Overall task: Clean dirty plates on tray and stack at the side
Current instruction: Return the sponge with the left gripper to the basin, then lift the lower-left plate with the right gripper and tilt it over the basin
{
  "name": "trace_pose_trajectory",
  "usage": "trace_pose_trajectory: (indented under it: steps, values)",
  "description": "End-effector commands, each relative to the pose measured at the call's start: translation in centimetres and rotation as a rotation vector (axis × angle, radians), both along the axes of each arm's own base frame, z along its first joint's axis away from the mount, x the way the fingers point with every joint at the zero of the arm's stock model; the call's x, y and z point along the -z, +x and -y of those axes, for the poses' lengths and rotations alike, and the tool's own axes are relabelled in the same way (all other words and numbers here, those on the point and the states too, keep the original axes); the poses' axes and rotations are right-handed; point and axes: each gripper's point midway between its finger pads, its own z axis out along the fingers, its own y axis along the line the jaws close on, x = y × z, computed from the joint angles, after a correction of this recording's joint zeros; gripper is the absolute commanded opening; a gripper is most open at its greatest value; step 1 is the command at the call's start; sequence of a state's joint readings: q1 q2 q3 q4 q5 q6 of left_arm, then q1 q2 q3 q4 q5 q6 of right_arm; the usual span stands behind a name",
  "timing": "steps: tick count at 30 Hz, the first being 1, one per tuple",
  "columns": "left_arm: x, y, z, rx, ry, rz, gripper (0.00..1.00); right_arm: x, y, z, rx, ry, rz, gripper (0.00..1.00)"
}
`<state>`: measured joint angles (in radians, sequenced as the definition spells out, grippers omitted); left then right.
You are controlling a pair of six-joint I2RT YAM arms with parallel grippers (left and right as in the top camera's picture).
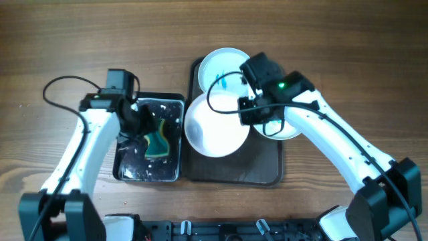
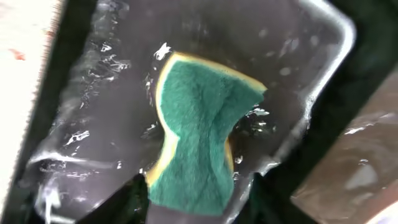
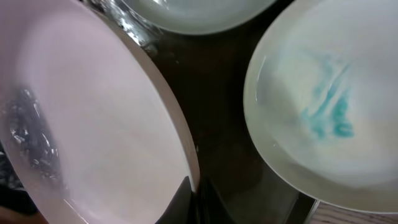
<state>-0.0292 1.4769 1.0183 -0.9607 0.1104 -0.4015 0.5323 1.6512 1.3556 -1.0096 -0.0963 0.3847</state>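
Brown wood-grain table [image 1: 53, 40] under everything, boards running side to side, seen from above; right pincer [image 1: 246, 112] clamped tight on the rim of the held plate [image 1: 212, 127], white, raised at a tilt and spreading to the pincer's left over the tray's edge; just beyond the pincer, the smeared plate [image 1: 221, 67], pale, lying flat at the far end of the tray, teal smear [image 1: 225, 83] near its centre; under the pincer's wrist and to its right, the third plate [image 1: 289, 131], mostly hidden by the right arm [image 1: 334, 140]; beneath all three, the tray [image 1: 262, 171], dark brown, rounded corners, raised rim; farther off to the pincer's left, close beside the brown tray, touching or not cannot tell, the black tray [image 1: 126, 173], its inside silvery and wet; over it the left pincer [image 1: 144, 128], jaws standing apart, gripping nothing; sponge [image 1: 158, 140], green face up with a yellow edge, lying wet inside the black tray, its near end below those jaws; counted: three plates, two trays, one sponge, two arms, two pincers.
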Motion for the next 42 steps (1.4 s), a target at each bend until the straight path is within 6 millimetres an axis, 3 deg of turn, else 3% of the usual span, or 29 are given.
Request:
trace_pose_trajectory:
  steps: [1, 4, 11, 14, 17, 20, 32, 42]
  values:
    - [-5.3, 1.5, -0.4, -0.034, -0.063, 0.156, 0.54, -3.0, 1.3, -2.5, -0.042, 0.063, 0.078, 0.04]
    - [-8.5, 1.6, -1.0, -0.057, -0.079, 0.27, 0.61, -4.2, 2.0, -6.6, -0.074, 0.122, 0.183, 0.05]
    - [-12.2, 0.4, -1.4, -0.066, -0.07, 0.401, 0.7, -2.3, 2.6, -13.7, -0.147, 0.059, 0.383, 0.04]
    - [-12.7, -0.2, -1.5, -0.068, -0.063, 0.411, 0.72, -2.8, 3.3, -14.2, -0.13, -0.027, 0.511, 0.04]
    - [-12.7, -0.5, -1.9, -0.08, -0.041, 0.41, 0.81, -5.0, 3.9, -14.0, -0.11, -0.112, 0.644, 0.04]
    - [-12.5, -0.6, -2.3, -0.09, -0.016, 0.403, 1.0, -7.4, 3.4, -14.4, -0.146, -0.181, 0.748, 0.04]
    - [-12.5, -0.6, -3.1, -0.105, 0.025, 0.403, 1.0, -12.6, 0.5, -13.9, -0.128, -0.466, 1.042, 0.04]
    - [-12.4, -0.6, -3.4, -0.11, 0.041, 0.402, 1.0, -13.5, 0.0, -14.7, -0.163, -0.49, 1.086, 0.04]
